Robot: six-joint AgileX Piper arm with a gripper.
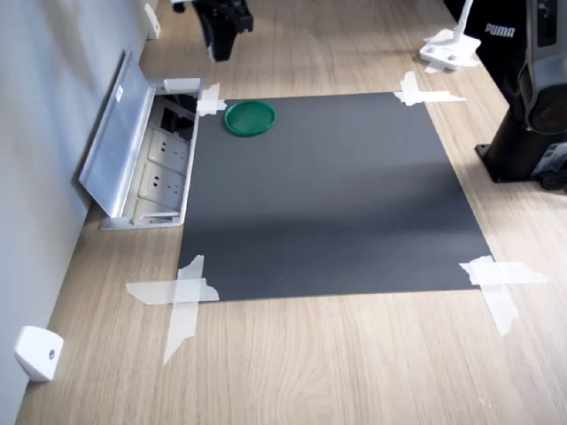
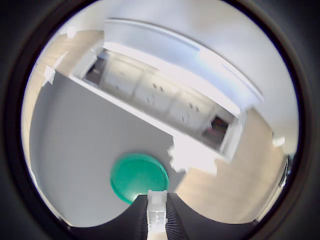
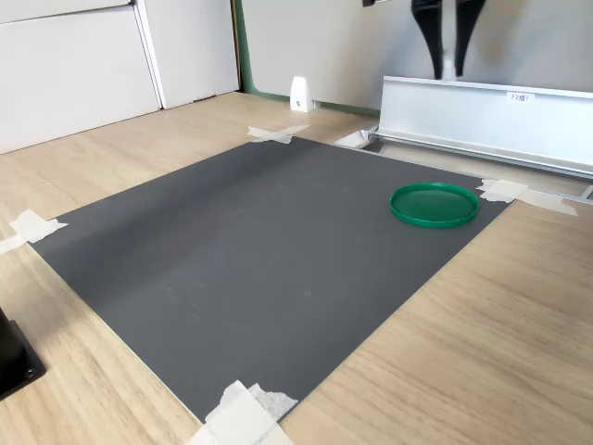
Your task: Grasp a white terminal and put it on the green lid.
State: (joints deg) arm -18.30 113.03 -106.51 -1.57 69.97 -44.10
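Observation:
The green lid point(image 1: 249, 118) lies flat near a corner of the black mat point(image 1: 328, 204), also seen as a green lid point(image 3: 434, 204) in the second exterior view. My gripper point(image 1: 221, 53) hangs in the air above the wood just past that corner. In the wrist view the gripper point(image 2: 157, 197) is shut on a small white terminal point(image 2: 156, 216), and the green lid point(image 2: 139, 177) shows just ahead of the fingertips. In the second exterior view the gripper point(image 3: 449, 72) hangs high above the lid, with a pale sliver between its dark fingers.
An open socket box with a raised metal flap point(image 1: 120, 142) borders the mat on the first exterior view's left. White tape strips point(image 1: 182, 297) hold the mat's corners. A white wedge block point(image 1: 37, 352) sits by the wall; a black stand base point(image 1: 527, 150) stands at the right.

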